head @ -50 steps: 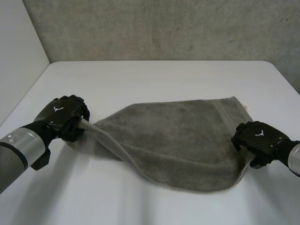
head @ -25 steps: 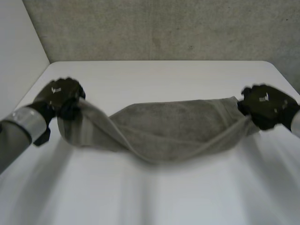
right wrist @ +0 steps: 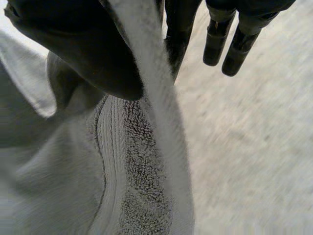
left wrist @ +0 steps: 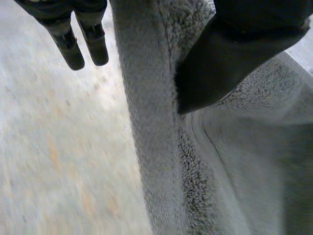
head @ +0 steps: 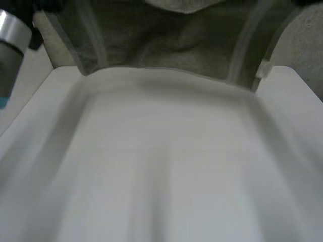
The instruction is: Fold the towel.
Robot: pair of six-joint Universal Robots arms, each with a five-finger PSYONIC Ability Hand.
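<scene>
The left hand (left wrist: pixel 237 54) and the right hand (right wrist: pixel 73 54) each pinch an upper edge of the towel (head: pixel 171 45) under a thumb, hanging it across the top of the frame, over the far side of the table (head: pixel 161 176) (soft, light and floppy, I'd guess, so best held near its corners).

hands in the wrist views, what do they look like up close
Both are matte black. The left hand shows a broad smooth thumb and slim fingers with rounded tips; the right hand looks the same. In the head view, the left arm is a shiny grey cylinder.
</scene>
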